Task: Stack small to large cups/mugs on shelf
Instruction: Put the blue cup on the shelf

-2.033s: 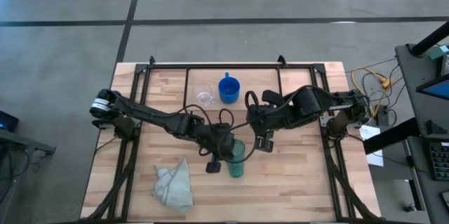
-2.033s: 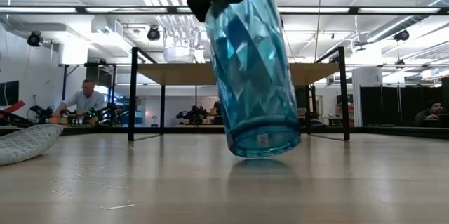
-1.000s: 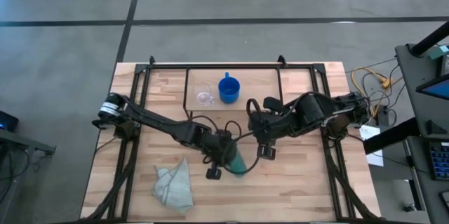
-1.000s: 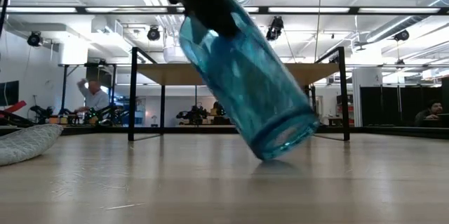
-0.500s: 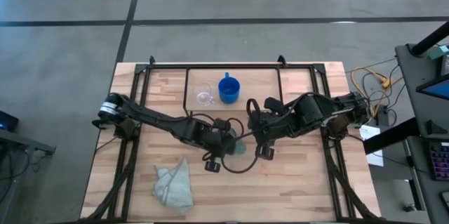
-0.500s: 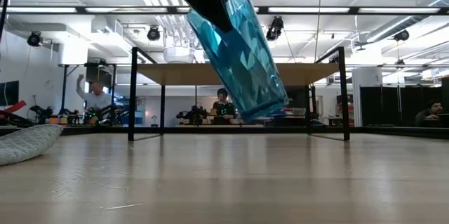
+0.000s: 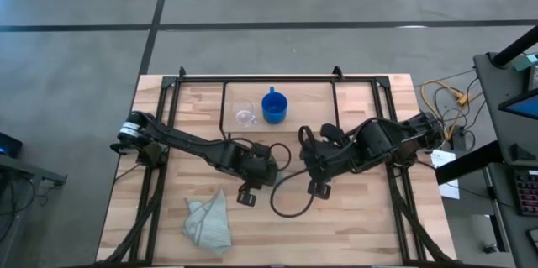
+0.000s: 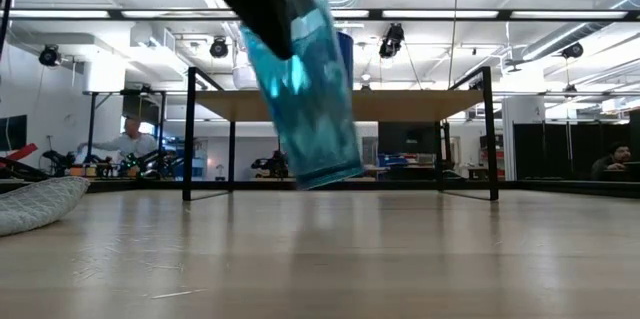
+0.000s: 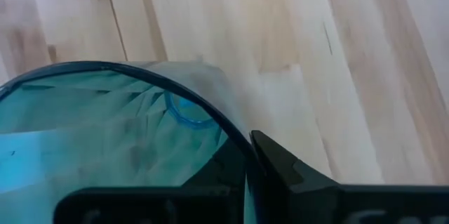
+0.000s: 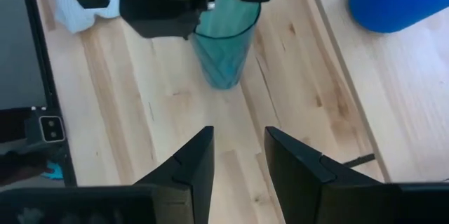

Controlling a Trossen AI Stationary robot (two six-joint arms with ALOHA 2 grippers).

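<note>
The teal tumbler [image 8: 300, 89] hangs from my left gripper [image 8: 262, 4], clear of the table near its middle. It also shows in the right wrist view [image 10: 224, 38]; in the high view the left gripper [image 7: 262, 167] hides it. The shelf [image 7: 225, 104] stands at the far middle and bears the small clear glass cup [image 7: 245, 115] and, to its right, the blue mug [image 7: 274, 106]. My right gripper [image 10: 235, 140] is open and empty, right of the tumbler and pointing at it [image 7: 308, 157]. My left gripper holds the tumbler by its top rim [image 9: 231, 136], coming from above with the fingers pointing down. One finger [image 9: 280, 171] stands outside the wall; the other is in plain view inside the tumbler. The tumbler hangs below the fingers, slightly tilted and lifted clear.
A pale green-grey cloth [image 7: 208, 224] lies crumpled at the near left and shows in the low view [image 8: 40, 204]. A black cable loop [image 7: 290, 201] hangs over the table's middle. The large black frame [image 7: 160, 134] edges the table. Bare wood lies between the tumbler and the shelf.
My left gripper has gone slightly down and toward the far left with the tumbler. The tumbler hung nearly upright with its base close to the table; it now hangs more tilted, clear of the wood.
</note>
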